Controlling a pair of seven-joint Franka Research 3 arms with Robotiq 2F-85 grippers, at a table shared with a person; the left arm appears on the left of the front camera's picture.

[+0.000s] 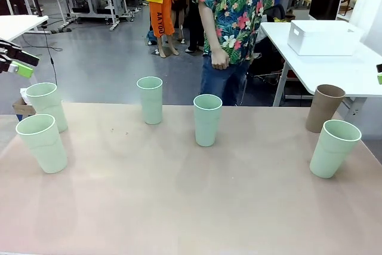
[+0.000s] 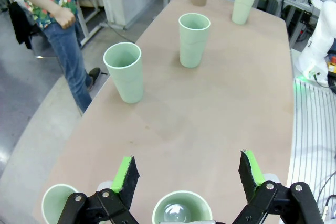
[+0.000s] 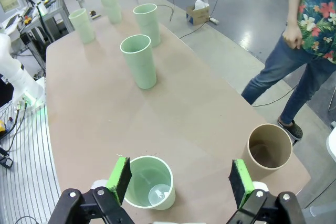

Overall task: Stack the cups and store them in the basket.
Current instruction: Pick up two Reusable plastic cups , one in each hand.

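Five mint green cups and one brown cup stand upright and apart on the tan table. Mint cups sit at the left, in the middle and at the right, with the brown cup behind that last one. My left gripper is open, hovering above a left-end mint cup. Over the gap between a mint cup and the brown cup hangs my right gripper, open and holding nothing. The white basket rests on a separate white table at the back right.
A person in a flowered shirt stands at the table's far edge, one hand hanging loose. The basket's white table is beyond the tan table's far right corner. Wide bare tabletop lies in front of the cup row.
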